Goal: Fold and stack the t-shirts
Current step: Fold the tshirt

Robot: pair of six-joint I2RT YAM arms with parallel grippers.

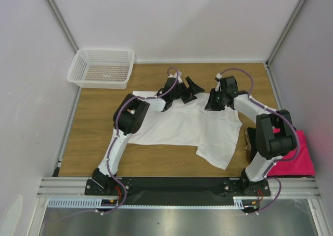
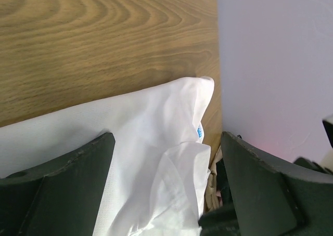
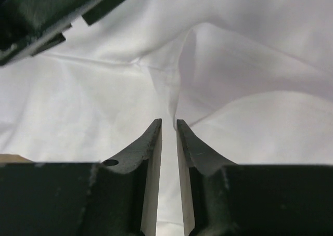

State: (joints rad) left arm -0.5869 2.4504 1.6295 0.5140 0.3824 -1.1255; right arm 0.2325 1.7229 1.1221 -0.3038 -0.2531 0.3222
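Your wooden table, pale walls; left gripper gapes over the white t-shirt, right gripper hovers over its fold.

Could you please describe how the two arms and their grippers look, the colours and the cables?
The left arm and the right arm have white links and bulky black joints. A thin purple cable loops along each. The left gripper and the right gripper are black, with tapering fingers.

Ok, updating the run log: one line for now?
white t-shirt: spread out | left gripper: open, over far edge | right gripper: slightly open, over white t-shirt | pink t-shirt: off to right
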